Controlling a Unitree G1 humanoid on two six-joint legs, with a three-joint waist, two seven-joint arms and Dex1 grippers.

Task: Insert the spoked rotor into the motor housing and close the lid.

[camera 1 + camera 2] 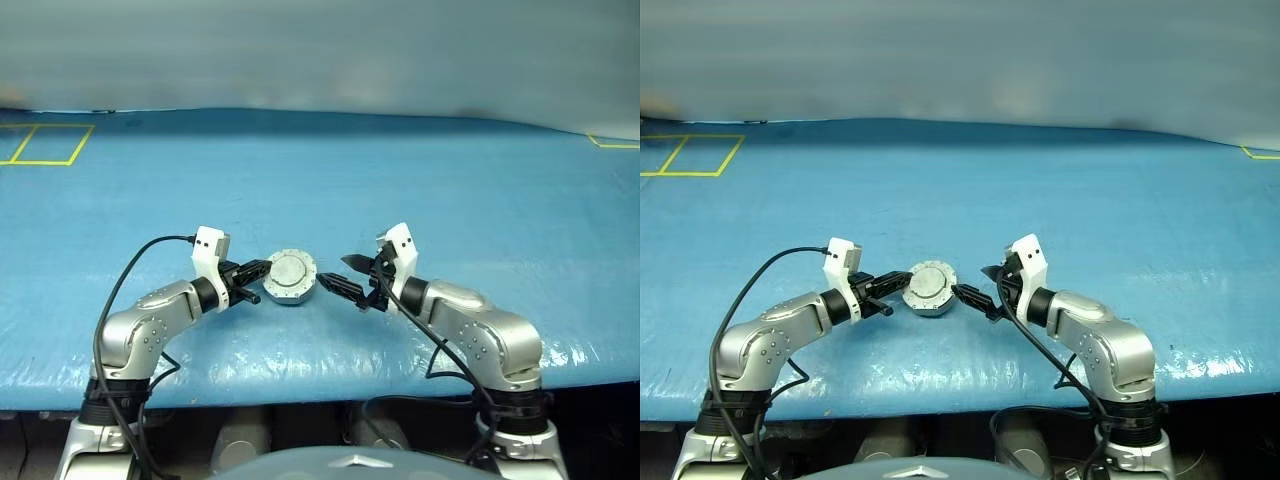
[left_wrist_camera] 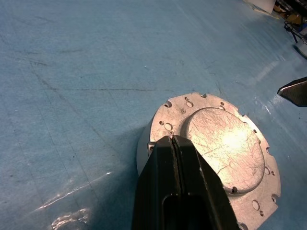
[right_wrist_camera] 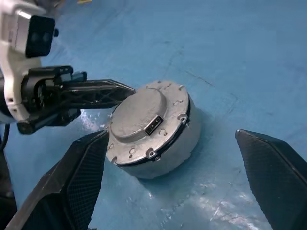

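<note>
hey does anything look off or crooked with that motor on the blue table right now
Nothing stands out. The lid sits flat and closed on the motor housing, which rests level on the blue table. The left gripper is shut, its tips at the lid's rim; the right gripper is open beside the housing.

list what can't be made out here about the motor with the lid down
- Spoked rotor: the closed lid covers the motor housing, so the inside is hidden in every view.
- Left hand: its shut fingers rest at the lid's rim; pressing or merely touching is unclear.
- Lid seating: far edge hidden in the right wrist view.
</note>
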